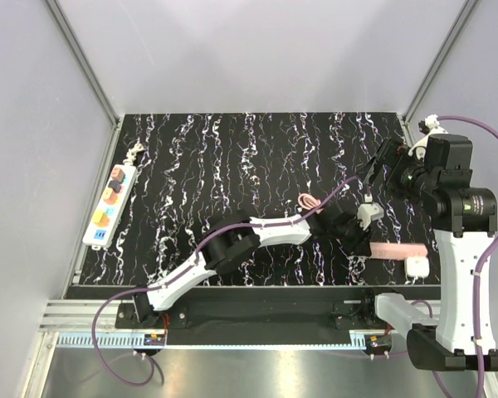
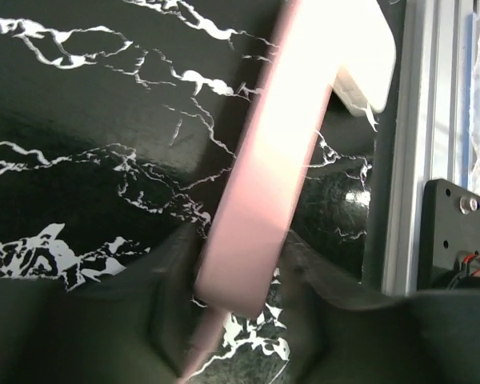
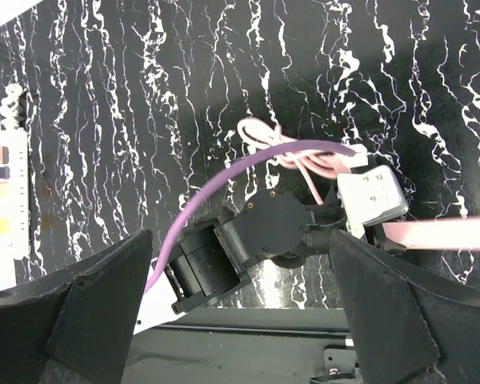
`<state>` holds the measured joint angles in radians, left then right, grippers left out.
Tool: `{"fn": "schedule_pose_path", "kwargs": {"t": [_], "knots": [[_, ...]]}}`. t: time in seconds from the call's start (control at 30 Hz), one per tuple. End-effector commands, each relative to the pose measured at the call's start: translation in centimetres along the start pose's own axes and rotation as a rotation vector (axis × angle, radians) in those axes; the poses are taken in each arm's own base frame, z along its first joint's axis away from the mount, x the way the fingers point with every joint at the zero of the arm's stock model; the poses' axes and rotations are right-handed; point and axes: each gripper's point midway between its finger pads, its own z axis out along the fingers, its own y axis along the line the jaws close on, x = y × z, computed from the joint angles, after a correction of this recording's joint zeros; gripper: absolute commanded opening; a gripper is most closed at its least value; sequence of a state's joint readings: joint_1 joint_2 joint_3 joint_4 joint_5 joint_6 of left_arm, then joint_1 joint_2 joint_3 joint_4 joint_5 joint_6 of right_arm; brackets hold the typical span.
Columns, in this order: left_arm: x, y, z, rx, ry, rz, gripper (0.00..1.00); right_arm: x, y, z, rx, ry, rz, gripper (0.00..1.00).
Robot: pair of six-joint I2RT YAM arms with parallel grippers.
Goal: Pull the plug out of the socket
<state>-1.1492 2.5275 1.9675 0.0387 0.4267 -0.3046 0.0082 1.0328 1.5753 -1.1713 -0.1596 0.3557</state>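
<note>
My left gripper (image 1: 367, 245) reaches to the front right of the table and is shut on a long flat pink bar (image 1: 398, 249). In the left wrist view the bar (image 2: 264, 192) runs between the two fingers of the gripper (image 2: 240, 268). Its far end meets a small white cube adapter (image 2: 366, 80), which also shows from above (image 1: 417, 267). A thin pink cord (image 1: 309, 201) lies coiled behind the gripper. The socket, a long white power strip (image 1: 109, 206) with coloured outlets, lies at the far left edge, nothing plugged in. My right gripper (image 1: 373, 170) hovers open and empty above the left wrist (image 3: 240, 240).
The power strip shows at the left edge of the right wrist view (image 3: 4, 192), with its bundled white cord (image 1: 134, 152) at its far end. A metal rail (image 2: 412, 160) borders the table just in front of the adapter. The purple cable (image 3: 248, 164) arches over the left arm.
</note>
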Motion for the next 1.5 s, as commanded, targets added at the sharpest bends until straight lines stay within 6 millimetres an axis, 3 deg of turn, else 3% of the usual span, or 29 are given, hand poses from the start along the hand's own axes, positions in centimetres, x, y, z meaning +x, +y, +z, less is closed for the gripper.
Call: {"fn": "schedule_pose_path", "kwargs": {"t": [0.0, 0.07, 0.1, 0.13, 0.17, 0.2, 0.27, 0.3, 0.33, 0.37, 0.43, 0.47, 0.53, 0.57, 0.67, 0.8, 1.13, 1.27, 1.47], "knots": [[-0.6, 0.6, -1.1, -0.068, -0.016, 0.013, 0.28, -0.5, 0.5, 0.0, -0.028, -0.027, -0.009, 1.0], [-1.0, 1.1, -1.6, -0.101, -0.041, 0.001, 0.12, -0.1, 0.3, 0.2, -0.028, -0.011, -0.003, 1.0], [-2.3, 1.2, -2.6, -0.112, -0.076, -0.023, 0.0, 0.4, 0.4, 0.6, -0.035, 0.007, 0.002, 1.0], [-1.1, 2.1, -3.2, -0.126, -0.081, -0.049, 0.0, 0.5, 0.3, 0.6, -0.035, 0.012, 0.003, 1.0], [-1.4, 2.5, -4.0, -0.136, -0.105, -0.072, 0.0, 0.7, 0.3, 0.8, -0.037, 0.021, 0.004, 1.0], [-2.9, 3.0, -5.9, -0.144, -0.155, -0.127, 0.0, 1.0, 0.2, 1.1, -0.037, 0.034, 0.008, 1.0], [-1.0, 4.5, -7.6, -0.164, -0.156, -0.201, 0.0, 1.3, 0.2, 1.3, -0.039, 0.047, 0.011, 1.0], [-2.3, 4.9, -9.4, -0.166, -0.195, -0.24, 0.0, 1.6, 0.2, 1.7, -0.043, 0.06, 0.016, 1.0], [-2.2, 5.2, -10.2, -0.171, -0.202, -0.255, 0.0, 1.7, 0.2, 2.0, -0.047, 0.064, 0.018, 1.0], [-0.2, 5.8, -10.9, -0.194, -0.171, -0.284, 0.0, 1.9, 0.2, 2.1, -0.053, 0.068, 0.024, 1.0], [-0.1, 6.2, -12.8, -0.215, -0.175, -0.315, 0.0, 2.6, 0.4, 3.1, -0.076, 0.091, 0.042, 1.0], [1.8, 6.6, -13.4, -0.233, -0.145, -0.341, 0.0, 2.9, 0.4, 3.4, -0.084, 0.098, 0.047, 1.0], [2.3, 6.8, -14.9, -0.254, -0.143, -0.38, 0.0, 4.0, 0.5, 4.5, -0.114, 0.128, 0.071, 1.0], [4.2, 7.2, -15.5, -0.278, -0.112, -0.408, 0.0, 4.4, 0.6, 4.9, -0.126, 0.137, 0.079, 1.0], [5.3, 7.5, -17.3, -0.308, -0.111, -0.439, 0.0, 5.9, 0.8, 6.3, -0.171, 0.179, 0.12, 1.0], [9.5, 9.0, -19.7, -0.404, -0.055, -0.503, 0.0, 7.8, 0.4, 8.4, -0.183, 0.229, 0.174, 1.0], [13.5, 9.5, -22.0, -0.461, -0.048, -0.619, 0.0, 11.4, -1.6, 12.7, -0.147, 0.263, 0.325, 1.0], [15.7, 10.8, -23.2, -0.515, -0.022, -0.712, 0.0, 13.6, -2.3, 14.6, -0.161, 0.308, 0.337, 1.0], [15.5, 10.4, -23.8, -0.448, -0.095, -0.778, 0.0, 13.7, -4.0, 16.9, -0.18, 0.282, 0.365, 1.0]]}}
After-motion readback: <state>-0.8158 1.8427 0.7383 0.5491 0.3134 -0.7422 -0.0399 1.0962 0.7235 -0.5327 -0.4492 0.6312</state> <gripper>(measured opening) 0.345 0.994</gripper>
